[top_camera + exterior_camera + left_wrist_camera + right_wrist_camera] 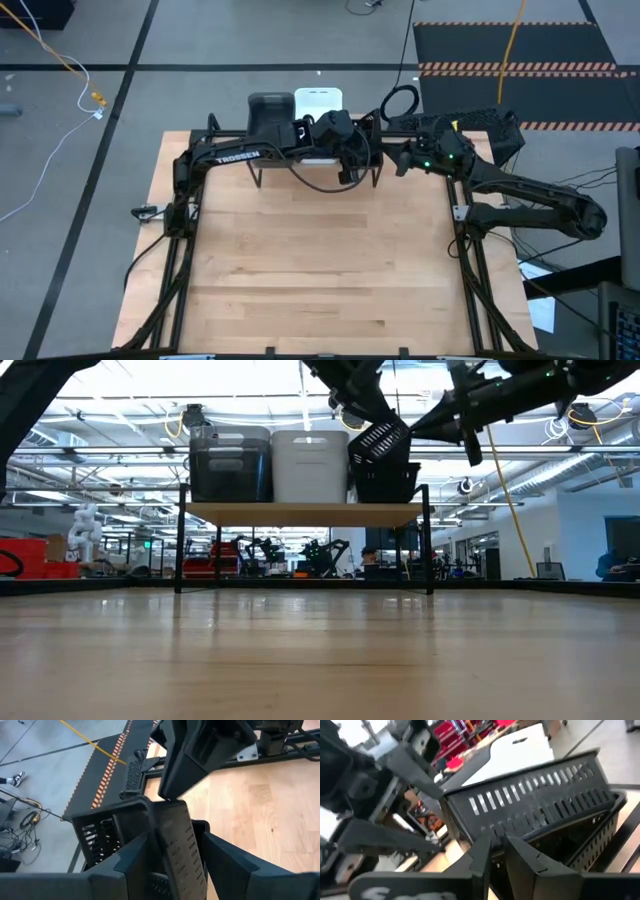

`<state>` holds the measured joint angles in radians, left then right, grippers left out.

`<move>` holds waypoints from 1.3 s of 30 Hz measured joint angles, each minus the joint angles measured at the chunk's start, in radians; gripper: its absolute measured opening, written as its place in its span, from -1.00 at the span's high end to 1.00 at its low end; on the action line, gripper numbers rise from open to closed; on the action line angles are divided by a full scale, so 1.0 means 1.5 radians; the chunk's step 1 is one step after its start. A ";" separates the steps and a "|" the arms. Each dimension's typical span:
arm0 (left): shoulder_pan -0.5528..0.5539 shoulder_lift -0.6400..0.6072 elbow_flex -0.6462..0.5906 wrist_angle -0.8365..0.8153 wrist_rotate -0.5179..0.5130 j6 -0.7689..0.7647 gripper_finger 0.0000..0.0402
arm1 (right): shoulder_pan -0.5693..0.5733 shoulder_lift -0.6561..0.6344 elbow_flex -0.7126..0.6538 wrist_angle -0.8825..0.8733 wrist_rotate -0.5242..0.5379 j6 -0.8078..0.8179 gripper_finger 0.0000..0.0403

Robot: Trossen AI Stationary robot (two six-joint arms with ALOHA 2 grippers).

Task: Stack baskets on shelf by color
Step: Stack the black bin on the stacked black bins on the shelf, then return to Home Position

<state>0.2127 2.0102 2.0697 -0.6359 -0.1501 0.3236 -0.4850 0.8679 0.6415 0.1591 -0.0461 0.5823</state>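
While both arms are bent over the shelf (300, 513) at upper centre, a tilted mesh tray (378, 443) has its wall between left gripper's part-open fingers and its rim at right gripper's tips.

matt perforated black tray (535, 800); wooden shelf (300, 513)

Floor: grey concrete (200, 40) crossed by dark tape lines (140, 45).
Mat: black, orange-striped edges (510, 45), beyond the grippers.
Cable: yellow (60, 55), hanging from the ceiling.
Ceiling: bright strip lights (120, 400).
Far room: red cabinets (40, 555), possibly benches.
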 joint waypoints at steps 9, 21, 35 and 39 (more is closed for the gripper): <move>-0.009 0.000 0.000 0.007 0.002 0.031 0.08 | -0.011 0.025 0.001 -0.037 -0.006 -0.020 0.76; -0.016 0.000 0.000 0.006 0.009 0.025 0.08 | -0.013 0.032 -0.001 -0.088 0.017 -0.034 0.76; -0.025 -0.094 0.000 -0.054 -0.068 -0.070 0.08 | -0.014 -0.092 -0.001 -0.054 0.117 -0.238 0.76; -0.014 -0.160 0.000 -0.055 -0.077 -0.141 0.09 | -0.016 -0.112 -0.001 0.012 0.017 -0.299 0.76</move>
<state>0.1917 1.7707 2.0697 -0.7182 -0.2655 0.1115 -0.5098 0.6992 0.6403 0.1775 -0.0200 0.1334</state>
